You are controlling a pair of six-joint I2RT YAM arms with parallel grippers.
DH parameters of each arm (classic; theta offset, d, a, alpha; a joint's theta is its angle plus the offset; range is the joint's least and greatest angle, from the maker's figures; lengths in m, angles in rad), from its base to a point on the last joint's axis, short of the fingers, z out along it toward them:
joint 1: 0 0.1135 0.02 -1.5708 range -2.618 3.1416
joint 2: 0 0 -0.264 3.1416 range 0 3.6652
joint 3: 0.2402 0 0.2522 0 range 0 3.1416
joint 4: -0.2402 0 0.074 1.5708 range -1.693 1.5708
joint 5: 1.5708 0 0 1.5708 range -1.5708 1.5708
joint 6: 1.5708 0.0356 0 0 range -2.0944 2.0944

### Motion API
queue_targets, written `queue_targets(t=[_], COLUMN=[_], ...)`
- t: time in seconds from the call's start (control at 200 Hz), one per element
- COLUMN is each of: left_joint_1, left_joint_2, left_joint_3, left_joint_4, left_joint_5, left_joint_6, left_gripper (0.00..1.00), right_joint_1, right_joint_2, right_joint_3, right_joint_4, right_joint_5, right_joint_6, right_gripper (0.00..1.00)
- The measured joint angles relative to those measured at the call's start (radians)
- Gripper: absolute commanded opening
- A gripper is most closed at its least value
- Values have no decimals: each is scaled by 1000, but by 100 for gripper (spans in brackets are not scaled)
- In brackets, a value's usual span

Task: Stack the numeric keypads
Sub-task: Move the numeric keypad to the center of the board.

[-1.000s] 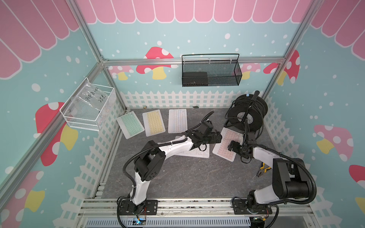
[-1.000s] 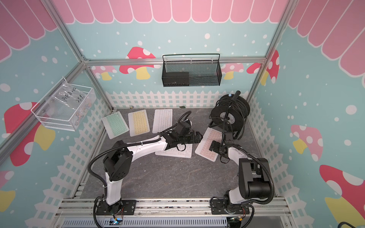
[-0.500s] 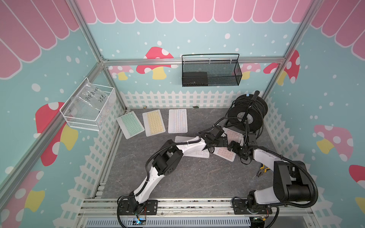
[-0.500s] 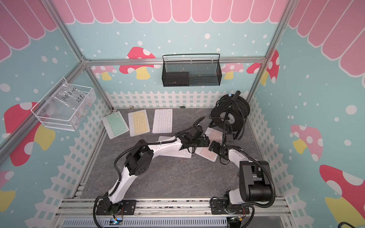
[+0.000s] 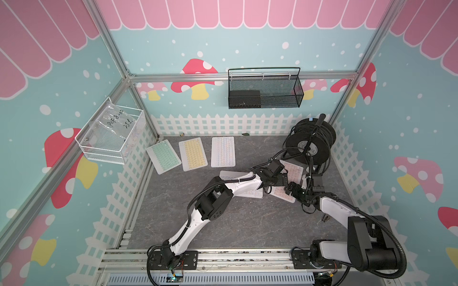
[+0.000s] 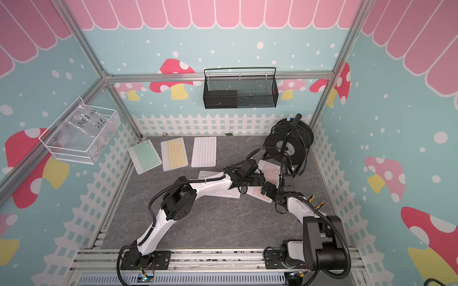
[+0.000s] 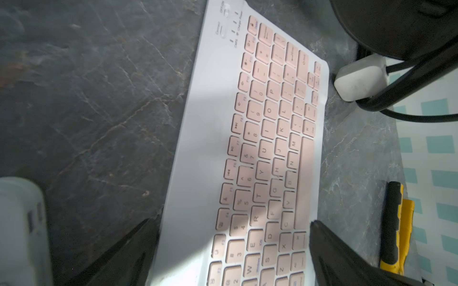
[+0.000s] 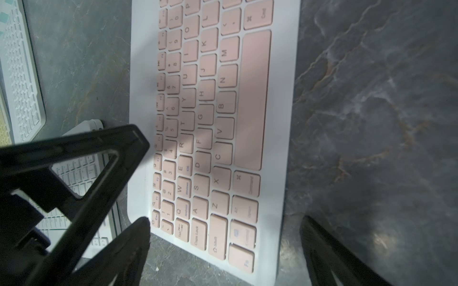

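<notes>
The pink numeric keypad (image 5: 293, 170) lies flat on the dark mat, right of centre, in front of the cable reel. My left gripper (image 5: 285, 180) and right gripper (image 5: 292, 189) meet over its near end, both open. In the left wrist view, my left gripper (image 7: 230, 250) straddles the width of the pink keypad (image 7: 272, 123). In the right wrist view, my right gripper (image 8: 223, 250) flanks the end of the pink keypad (image 8: 210, 99). A white keypad (image 5: 229, 175) lies partly under my left arm. Mint green (image 5: 163, 156), yellow (image 5: 192, 154) and pale pastel (image 5: 223, 151) keypads lie side by side at the back left.
The black cable reel (image 5: 309, 141) stands at the back right, with its white plug (image 7: 359, 76) close to the pink keypad. A yellow-and-black tool (image 7: 396, 222) lies by the right fence. A black mesh basket (image 5: 265, 91) and a white wire basket (image 5: 111, 138) hang on the walls.
My left arm has swung right, from over the white keypad to the pink keypad beside the right gripper. The right arm has barely moved. Both grippers have stayed open.
</notes>
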Motion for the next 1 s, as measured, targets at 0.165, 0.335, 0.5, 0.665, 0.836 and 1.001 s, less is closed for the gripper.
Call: queue_targets(t=[0.165, 0.335, 0.5, 0.665, 0.836, 1.001], left_joint_1=[-1, -14, -32, -46, -60, -68], left_joint_2=[-53, -85, -85, -95, -144, -197], left_joint_3=[-96, -161, -164, -190, -277, -365], left_joint_4=[51, 104, 116, 140, 178, 207], left_joint_5=[33, 34, 23, 20, 20, 9], left_joint_6=[-34, -50, -47, -48, -52, -59], left_gripper=[99, 99, 99, 99, 99, 98], right_joint_1=[47, 94, 127, 160, 196, 279], right_joint_2=[-76, -153, -200, -271, -331, -376], right_joint_3=[-68, -117, -122, -146, -170, -192], right_joint_4=[29, 20, -46, -101, -135, -143], right_joint_5=[5, 13, 35, 48, 59, 99], right_joint_6=[38, 54, 69, 106, 140, 191], right_gripper=[97, 97, 96, 96, 96, 96])
